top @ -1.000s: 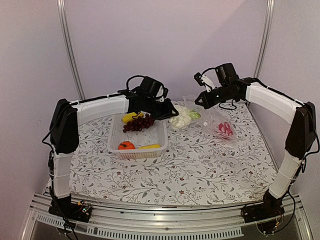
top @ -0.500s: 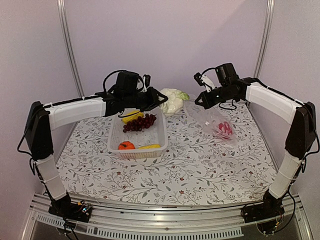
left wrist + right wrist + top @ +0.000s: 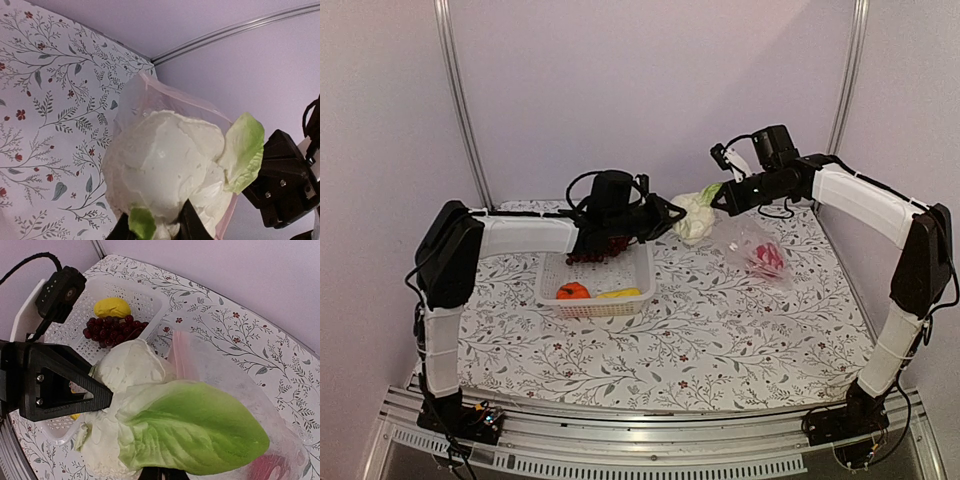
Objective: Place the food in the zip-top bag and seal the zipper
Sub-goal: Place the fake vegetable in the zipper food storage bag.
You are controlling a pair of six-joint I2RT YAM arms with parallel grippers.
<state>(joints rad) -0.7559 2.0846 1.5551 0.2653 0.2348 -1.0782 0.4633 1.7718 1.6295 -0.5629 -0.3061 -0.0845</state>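
Counter point(image 3: 720, 330): floral-print cloth, both arms reaching over its far half.

White slotted basket point(image 3: 590, 305): left of centre on the counter, the left arm crossing above its far end.

Zip-top bag point(image 3: 750, 235): right of the basket, body lying on the counter, mouth lifted toward the right gripper point(image 3: 723, 198). That gripper looks narrow and pinched on the bag's rim. Its fingertips are barely in the right wrist view.

Cauliflower point(image 3: 693, 218): white head with green leaves, up off the counter. The left gripper point(image 3: 672, 215) is clamped on its base. It sits right at the bag mouth, just beside the right gripper; in the left wrist view the clear plastic stands directly behind it.

Grapes point(image 3: 112, 329): dark red bunch in the basket's far end, lemon point(image 3: 112, 306) just beyond.

Red item with white spots: inside the bag, low end.

Orange tomato point(image 3: 573, 291) and corn point(image 3: 620, 294): side by side along the basket's near wall.
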